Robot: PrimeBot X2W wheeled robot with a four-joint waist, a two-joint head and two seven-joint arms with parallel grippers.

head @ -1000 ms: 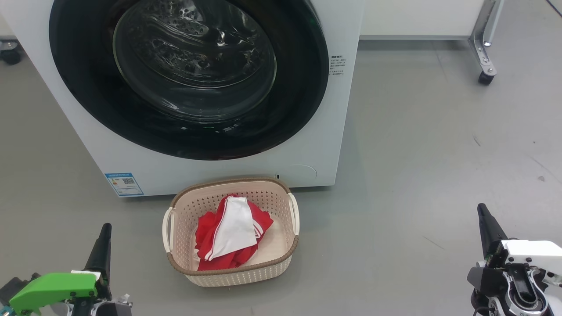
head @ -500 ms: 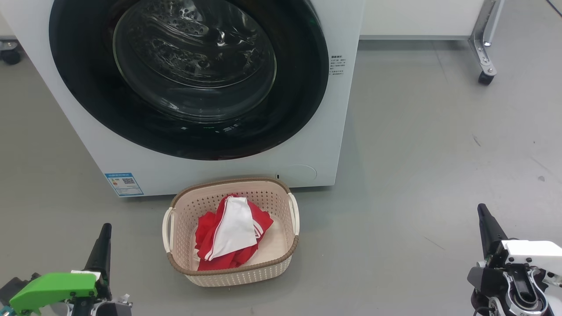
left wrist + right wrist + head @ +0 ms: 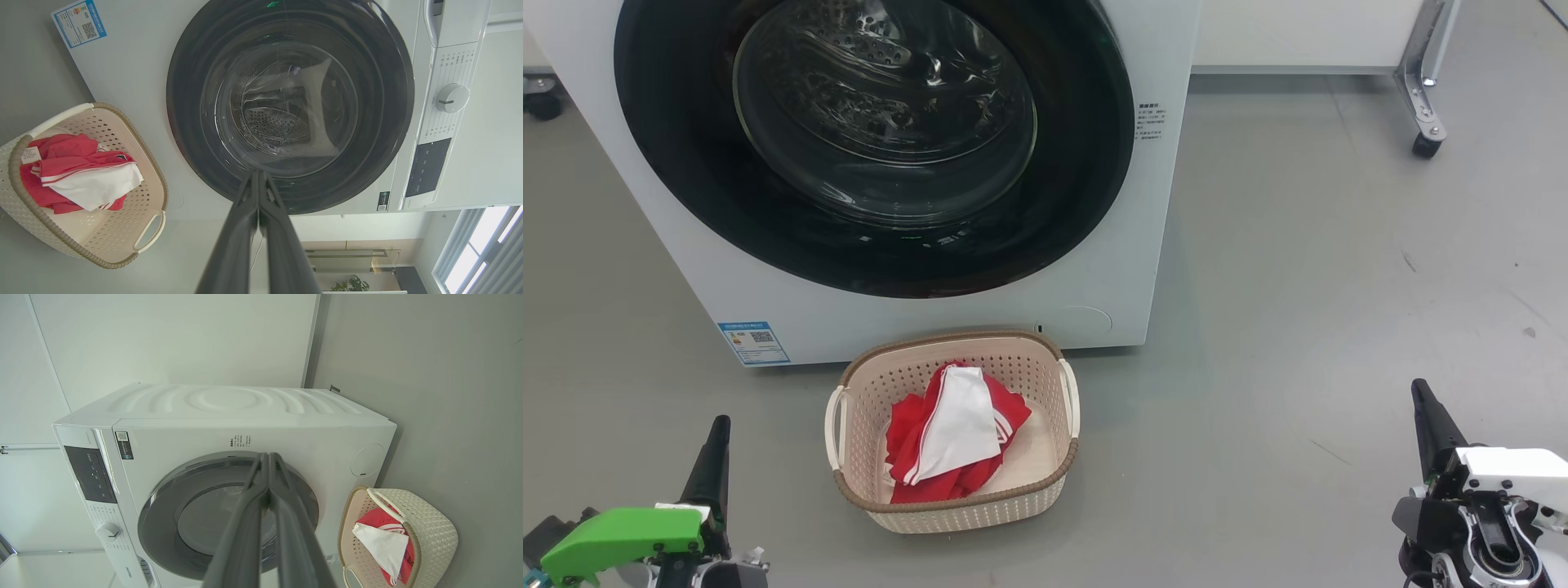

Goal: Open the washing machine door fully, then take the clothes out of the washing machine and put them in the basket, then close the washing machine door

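Plainly, both grippers hung low and apart from everything, holding nothing. The left gripper (image 3: 719, 423) had its two long dark fingers pressed together at the tips, and the right gripper (image 3: 1419, 385) had its own pair pressed together the same way.

Between the two sets of fingers, nearer the left pair and a little ahead of their tips, the basket (image 3: 956, 336) sat on the grey floor (image 3: 1298, 286). The clothes (image 3: 956, 425) lay heaped inside it, red fabric with the white panel uppermost and the striped trim along its edge.

Beyond both sets of fingertips, well clear of them, stood the washing machine (image 3: 1123, 286), its white front just behind the basket's far rim. The washing machine door (image 3: 1078, 163) sat shut against that front, its black ring glossy and the glass bowl bulging at its centre. In the left wrist view the left fingertips pointed at the door's black ring; in the right wrist view the right fingertips pointed at the ring's edge. A small blue label (image 3: 754, 342) showed on the machine's front, ahead of the left fingers.
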